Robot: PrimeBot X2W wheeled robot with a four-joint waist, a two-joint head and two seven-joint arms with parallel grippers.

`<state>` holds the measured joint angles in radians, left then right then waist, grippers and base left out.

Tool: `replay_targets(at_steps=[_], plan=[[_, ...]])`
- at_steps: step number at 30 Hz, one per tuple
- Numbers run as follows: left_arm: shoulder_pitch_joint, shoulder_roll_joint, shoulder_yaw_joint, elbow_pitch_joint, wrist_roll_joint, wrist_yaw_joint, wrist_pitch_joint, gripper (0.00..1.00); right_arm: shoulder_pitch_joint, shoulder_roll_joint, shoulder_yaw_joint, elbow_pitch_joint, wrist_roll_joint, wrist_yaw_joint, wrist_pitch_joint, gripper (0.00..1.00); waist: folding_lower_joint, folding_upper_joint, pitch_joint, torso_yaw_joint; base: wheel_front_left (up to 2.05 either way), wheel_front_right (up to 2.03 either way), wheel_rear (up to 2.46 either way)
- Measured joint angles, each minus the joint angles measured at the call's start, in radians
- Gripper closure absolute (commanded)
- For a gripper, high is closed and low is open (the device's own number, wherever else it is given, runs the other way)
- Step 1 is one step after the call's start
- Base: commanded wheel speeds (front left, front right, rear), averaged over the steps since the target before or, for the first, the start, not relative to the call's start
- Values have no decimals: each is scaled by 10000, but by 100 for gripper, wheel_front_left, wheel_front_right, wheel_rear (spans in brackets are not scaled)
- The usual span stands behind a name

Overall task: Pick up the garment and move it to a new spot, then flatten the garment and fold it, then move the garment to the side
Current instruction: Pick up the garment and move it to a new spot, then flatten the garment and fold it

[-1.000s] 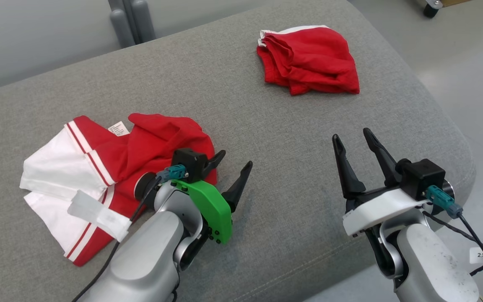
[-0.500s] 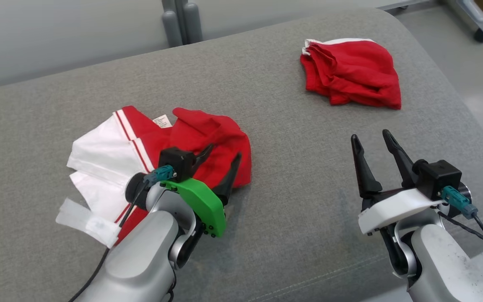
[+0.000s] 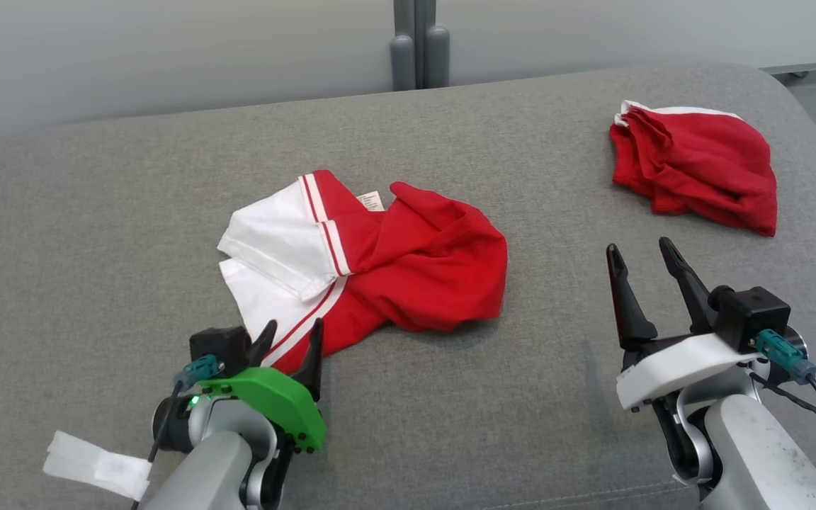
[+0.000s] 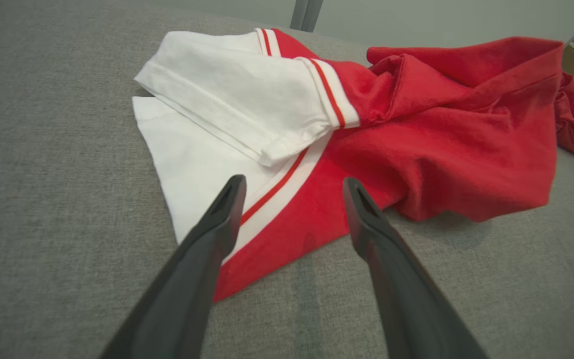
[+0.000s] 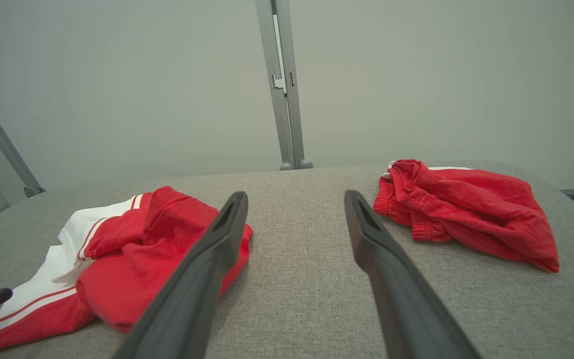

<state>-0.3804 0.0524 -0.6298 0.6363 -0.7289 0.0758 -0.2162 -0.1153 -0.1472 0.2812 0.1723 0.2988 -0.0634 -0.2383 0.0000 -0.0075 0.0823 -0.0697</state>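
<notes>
A crumpled red and white garment (image 3: 408, 269) lies in the middle of the grey cushion (image 3: 96, 234); its white striped part faces left. My left gripper (image 3: 293, 327) stands open just short of the garment's near corner, and nothing is between its fingers. In the left wrist view the garment (image 4: 416, 134) spreads ahead of the left gripper (image 4: 293, 182), whose fingertips hover over the red and white striped hem. My right gripper (image 3: 639, 246) is open and empty over bare cushion to the garment's right. The right wrist view has the garment (image 5: 132, 249) left of the right gripper (image 5: 295, 195).
A second, bunched red garment (image 3: 698, 170) lies at the cushion's back right, also seen as the red garment (image 5: 466, 209) from the right wrist. Grey metal posts (image 3: 418, 49) stand behind the cushion before a pale wall. The cushion rounds off at the right.
The head camera has turned, shifting the whole picture rightward. My left gripper has drawn back off the garment's red part to its near corner, staying open. The right gripper has shifted sideways.
</notes>
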Motion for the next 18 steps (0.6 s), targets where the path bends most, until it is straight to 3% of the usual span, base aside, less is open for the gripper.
replay_targets(at_steps=[7,18], plan=[[402,424,802,63,-247,127,-151,0,8,4,173,-88,-4,13,0,0,0,0,-53,536,0,0,0],[-530,855,1168,556,-245,217,10,0,-68,-46,491,-366,-180,104,117,0,0,0,410,220,0,0,0]])
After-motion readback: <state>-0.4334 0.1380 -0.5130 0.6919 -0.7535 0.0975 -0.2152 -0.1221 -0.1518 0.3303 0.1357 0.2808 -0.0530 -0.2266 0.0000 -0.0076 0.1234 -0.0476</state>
